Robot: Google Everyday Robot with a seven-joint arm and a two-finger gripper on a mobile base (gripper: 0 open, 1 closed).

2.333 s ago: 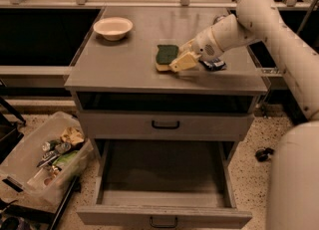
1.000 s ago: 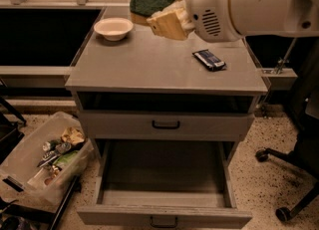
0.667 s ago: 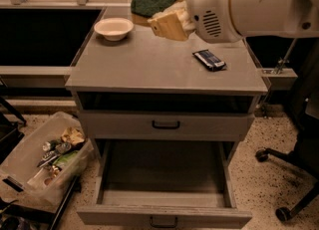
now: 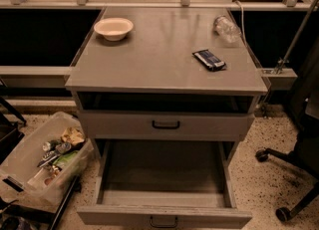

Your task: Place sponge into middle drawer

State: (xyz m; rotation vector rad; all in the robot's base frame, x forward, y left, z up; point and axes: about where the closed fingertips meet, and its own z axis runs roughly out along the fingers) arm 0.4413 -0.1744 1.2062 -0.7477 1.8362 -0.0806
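The middle drawer [image 4: 164, 174] is pulled open at the bottom of the camera view. Its grey inside is bare, and its black handle shows on the front at the lower edge. The identical grey drawer [image 4: 199, 124] one tier above is closed. The sponge is out of view: it is not on the cabinet top [image 4: 154, 59] and not in the open drawer. The gripper and the arm are not in view.
On the cabinet top are a white bowl [image 4: 113, 27] at the back left, a dark blue snack wrapper [image 4: 209, 59] at the right and a clear plastic bottle [image 4: 227, 27] at the back right. A bin of trash [image 4: 45, 159] stands at the lower left, and a chair base [image 4: 294, 174] at the right.
The arm and gripper holding the sponge high above the cabinet top have left the view, and the sponge with them. The bottle at the back right now shows.
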